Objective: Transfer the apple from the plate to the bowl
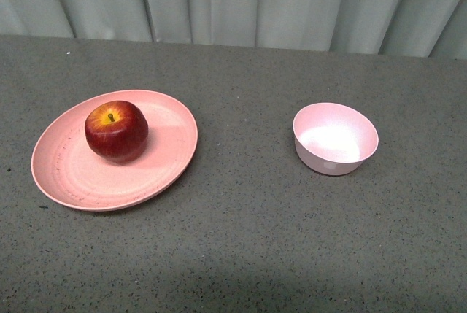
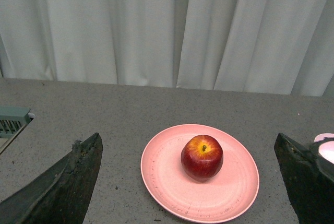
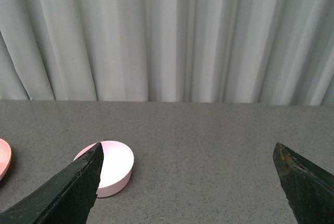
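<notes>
We see apple on plate toward its 12 o'clock, bowl apart at 3 o'clock, our left gripper and right gripper spread wide.

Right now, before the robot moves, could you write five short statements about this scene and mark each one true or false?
1. The round dark-red apple sits on the wide salmon-pink plate. True.
2. The small deep pale-pink bowl holds a second apple. False: the bowl is empty.
3. The bowl touches the plate. False: bare grey table lies between them.
4. The left gripper is open and not touching the apple. True.
5. The right gripper is shut on the bowl. False: it is open and holds nothing.
</notes>
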Controlling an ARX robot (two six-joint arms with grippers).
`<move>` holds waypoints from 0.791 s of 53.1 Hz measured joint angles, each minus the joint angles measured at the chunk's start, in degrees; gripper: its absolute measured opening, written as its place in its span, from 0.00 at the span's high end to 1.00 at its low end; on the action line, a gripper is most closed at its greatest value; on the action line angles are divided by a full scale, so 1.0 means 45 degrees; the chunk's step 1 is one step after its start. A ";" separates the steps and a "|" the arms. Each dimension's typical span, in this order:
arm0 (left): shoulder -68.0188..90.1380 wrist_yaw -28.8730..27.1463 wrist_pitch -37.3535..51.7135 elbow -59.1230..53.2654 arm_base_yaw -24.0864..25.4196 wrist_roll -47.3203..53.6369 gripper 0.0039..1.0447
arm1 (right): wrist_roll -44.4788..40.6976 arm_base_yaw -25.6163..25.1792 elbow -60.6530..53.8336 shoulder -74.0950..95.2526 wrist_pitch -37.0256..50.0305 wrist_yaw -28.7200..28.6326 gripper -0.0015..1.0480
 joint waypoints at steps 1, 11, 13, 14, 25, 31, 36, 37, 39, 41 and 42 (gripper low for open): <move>0.0000 0.0000 0.0000 0.0000 0.0000 0.0000 0.06 | 0.0000 0.0005 0.0000 0.0000 0.0000 0.0000 0.09; 0.0000 0.0000 0.0000 0.0000 0.0000 0.0000 0.06 | 0.0000 0.0000 0.0000 0.0000 0.0000 0.0000 0.09; 0.0000 0.0000 0.0000 0.0000 0.0000 0.0000 0.06 | 0.0000 0.0000 0.0000 0.0000 0.0000 0.0000 0.09; 0.0000 0.0000 0.0000 0.0000 0.0000 0.0000 0.06 | 0.0000 0.0000 0.0000 0.0000 0.0000 0.0000 0.09; 0.0000 0.0000 0.0000 0.0000 0.0000 0.0000 0.06 | 0.0000 0.0000 0.0000 0.0000 0.0000 0.0000 0.09; 0.0000 0.0000 0.0000 0.0000 0.0000 0.0000 0.06 | 0.0000 0.0000 0.0000 0.0000 0.0000 0.0000 0.09; 0.0000 0.0000 0.0000 0.0000 0.0000 0.0000 0.06 | 0.0000 0.0000 0.0000 0.0000 0.0000 0.0000 0.09; 0.0000 0.0000 0.0000 0.0000 0.0000 0.0000 0.06 | -0.0005 0.0000 0.0000 0.0000 0.0000 0.0000 0.09; 0.0000 0.0000 0.0000 0.0000 0.0000 0.0000 0.06 | 0.0000 0.0005 0.0000 0.0000 0.0000 0.0000 0.09; 0.0000 0.0000 0.0000 0.0000 0.0000 0.0000 0.06 | 0.0000 0.0000 0.0000 0.0000 0.0000 0.0000 0.09; 0.0000 0.0000 0.0000 0.0000 0.0000 0.0000 0.06 | 0.0000 0.0000 0.0000 0.0000 0.0000 0.0000 0.09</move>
